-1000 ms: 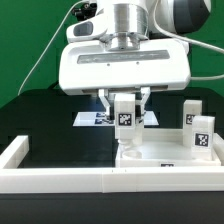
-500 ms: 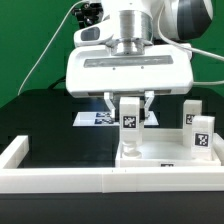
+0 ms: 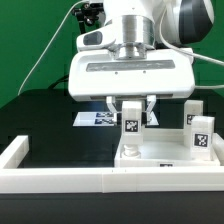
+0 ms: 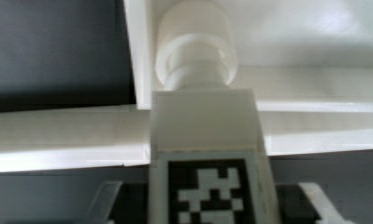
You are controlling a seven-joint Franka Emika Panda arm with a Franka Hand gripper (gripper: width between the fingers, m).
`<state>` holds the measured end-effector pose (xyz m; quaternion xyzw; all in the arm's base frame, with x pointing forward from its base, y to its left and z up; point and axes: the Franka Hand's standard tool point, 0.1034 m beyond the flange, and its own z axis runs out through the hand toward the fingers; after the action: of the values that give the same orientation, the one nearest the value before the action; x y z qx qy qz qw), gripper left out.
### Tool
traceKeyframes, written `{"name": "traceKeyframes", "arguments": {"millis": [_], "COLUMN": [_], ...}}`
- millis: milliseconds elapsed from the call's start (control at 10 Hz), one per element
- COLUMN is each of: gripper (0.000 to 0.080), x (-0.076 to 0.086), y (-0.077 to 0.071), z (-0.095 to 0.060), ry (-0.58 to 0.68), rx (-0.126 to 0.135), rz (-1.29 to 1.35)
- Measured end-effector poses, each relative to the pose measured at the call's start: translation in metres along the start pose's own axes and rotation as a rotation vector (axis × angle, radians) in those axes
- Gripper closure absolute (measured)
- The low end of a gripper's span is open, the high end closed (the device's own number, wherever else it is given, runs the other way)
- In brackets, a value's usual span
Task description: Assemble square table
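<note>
My gripper (image 3: 131, 108) is shut on a white table leg (image 3: 130, 125) with a black-and-white tag and holds it upright. The leg's lower end is at the near left corner of the square table slab (image 3: 170, 156); I cannot tell whether it is seated in the socket. In the wrist view the leg (image 4: 204, 120) runs down between my fingers, and its rounded end is over the slab's raised white edges (image 4: 58, 128). Two more tagged legs (image 3: 202, 137) stand upright at the slab's right side in the exterior view.
The marker board (image 3: 92, 118) lies on the black table behind the gripper. A long low white border wall (image 3: 60, 180) runs along the front and turns back on the exterior view's left. A green backdrop stands behind.
My gripper has moved a little toward the exterior view's right with the leg in it, and the leg now sits slightly lower over the slab's corner.
</note>
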<state>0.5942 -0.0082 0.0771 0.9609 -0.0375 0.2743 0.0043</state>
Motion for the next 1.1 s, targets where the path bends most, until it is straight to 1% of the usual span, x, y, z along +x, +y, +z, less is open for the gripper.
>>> {"name": "traceKeyframes", "arguments": {"millis": [200, 500, 700, 900, 1100], "gripper": [0.0512, 0.0512, 0.0512, 0.0512, 0.0512], "x": [-0.007, -0.007, -0.009, -0.015, -0.016], "y": [0.0, 0.0, -0.001, -0.002, 0.0], "z": [0.005, 0.005, 0.004, 0.005, 0.006], "ry": [-0.008, 0.002, 0.017, 0.006, -0.013], "rx": [-0.002, -0.007, -0.015, -0.013, -0.001], "rz": [-0.001, -0.003, -0.007, -0.005, -0.018]}}
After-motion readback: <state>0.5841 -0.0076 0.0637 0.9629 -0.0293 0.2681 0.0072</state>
